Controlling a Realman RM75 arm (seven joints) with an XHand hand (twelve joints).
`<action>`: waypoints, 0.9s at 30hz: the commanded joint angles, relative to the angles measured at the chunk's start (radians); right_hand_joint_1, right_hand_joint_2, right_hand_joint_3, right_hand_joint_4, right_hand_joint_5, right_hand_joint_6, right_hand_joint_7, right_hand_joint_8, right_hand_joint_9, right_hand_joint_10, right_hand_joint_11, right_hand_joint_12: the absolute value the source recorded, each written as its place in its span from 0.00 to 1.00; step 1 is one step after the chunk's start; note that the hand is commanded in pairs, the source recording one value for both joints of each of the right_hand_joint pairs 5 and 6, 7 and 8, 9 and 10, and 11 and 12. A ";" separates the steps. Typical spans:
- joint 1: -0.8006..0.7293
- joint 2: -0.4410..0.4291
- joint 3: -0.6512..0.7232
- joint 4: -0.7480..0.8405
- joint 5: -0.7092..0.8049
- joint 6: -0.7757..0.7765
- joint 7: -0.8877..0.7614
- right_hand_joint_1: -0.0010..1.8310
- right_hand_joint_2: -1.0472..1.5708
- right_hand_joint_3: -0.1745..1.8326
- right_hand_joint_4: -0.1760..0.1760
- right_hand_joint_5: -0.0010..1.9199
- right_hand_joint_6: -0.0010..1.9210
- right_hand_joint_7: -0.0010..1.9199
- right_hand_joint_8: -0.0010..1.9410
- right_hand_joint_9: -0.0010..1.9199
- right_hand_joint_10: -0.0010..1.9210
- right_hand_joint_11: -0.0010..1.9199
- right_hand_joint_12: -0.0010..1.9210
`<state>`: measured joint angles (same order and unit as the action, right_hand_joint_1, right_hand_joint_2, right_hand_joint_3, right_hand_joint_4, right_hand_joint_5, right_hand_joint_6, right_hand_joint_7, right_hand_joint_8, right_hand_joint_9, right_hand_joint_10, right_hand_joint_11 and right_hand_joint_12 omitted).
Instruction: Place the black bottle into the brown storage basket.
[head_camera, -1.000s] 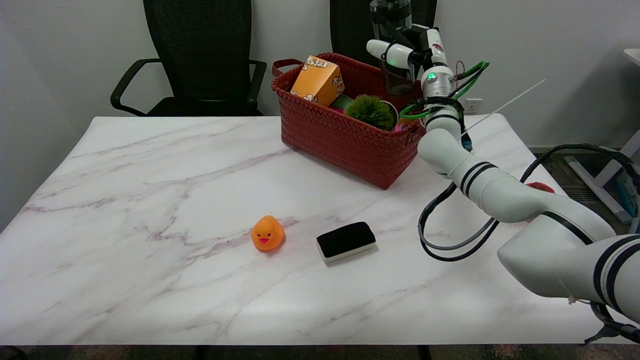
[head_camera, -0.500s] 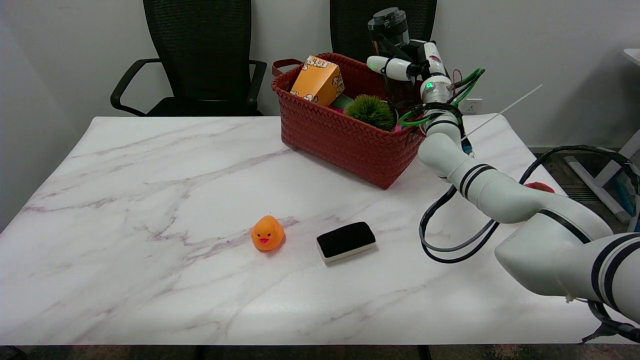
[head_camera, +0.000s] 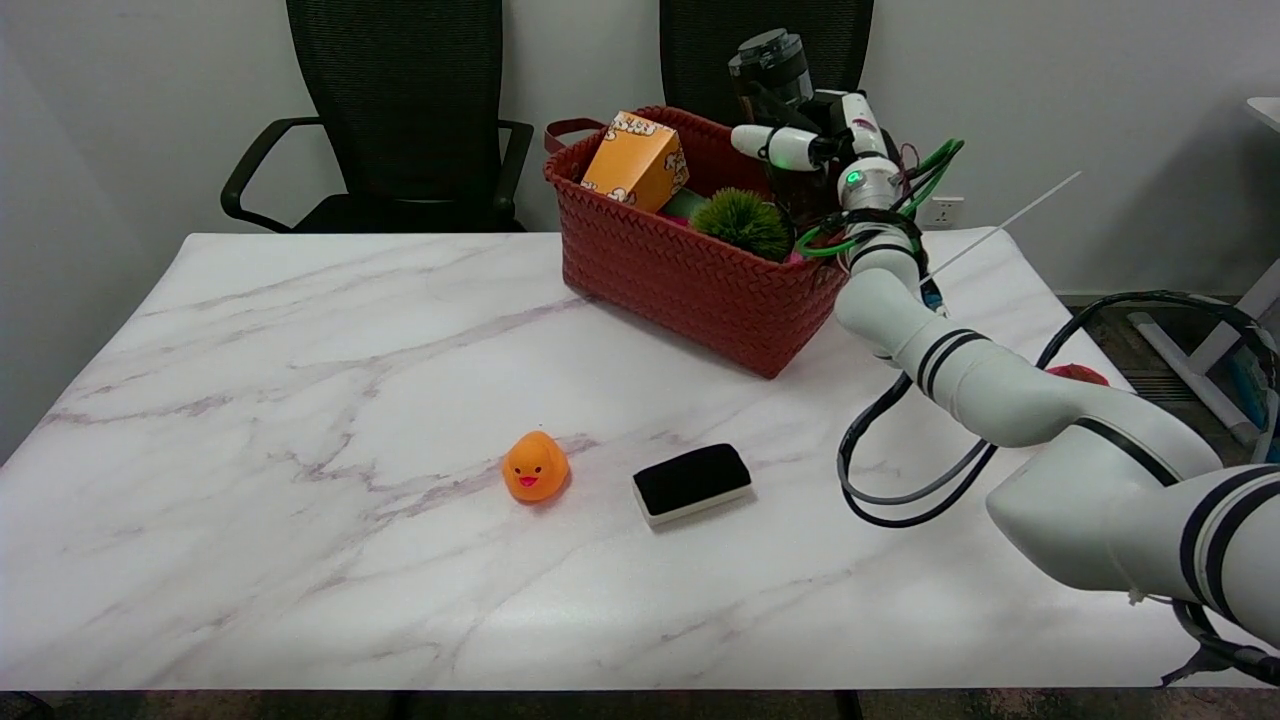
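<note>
— One finger (head_camera: 775, 146) is wrapped across the front of the black bottle (head_camera: 770, 75), the others hidden behind it. Right hand (head_camera: 815, 125) grips it mid-body.
— Where's the bottle?
— Upright-ish, tilted a little left, over the right back corner of the brown storage basket (head_camera: 690, 270). Lower end is below the rim line; can't tell if it's touching anything inside.
— Basket contents?
— Orange box (head_camera: 636, 160) leaning at the left, green spiky ball (head_camera: 742, 222) just beside the hand.
— Rest of the table?
— Rubber duck (head_camera: 535, 466) and black-topped eraser (head_camera: 692, 482) near the front, well apart from the basket. Two black chairs (head_camera: 400, 110) behind.
</note>
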<state>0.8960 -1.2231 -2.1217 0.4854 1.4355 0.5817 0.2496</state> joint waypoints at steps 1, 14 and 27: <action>0.001 -0.005 -0.004 0.000 -0.002 -0.044 -0.020 0.58 0.70 0.15 0.50 0.31 0.31 0.46 0.46 0.35 0.35 0.31 0.31; -0.013 0.004 0.005 0.073 -0.002 -0.045 -0.091 0.54 0.58 0.00 0.50 0.03 0.03 0.19 0.19 0.10 0.10 0.25 0.25; -0.063 0.026 0.017 0.193 0.005 -0.010 -0.128 0.53 0.58 0.00 0.50 0.00 0.00 0.14 0.14 0.08 0.08 0.23 0.23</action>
<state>0.8851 -1.2208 -2.1189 0.5522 1.4343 0.5417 0.1711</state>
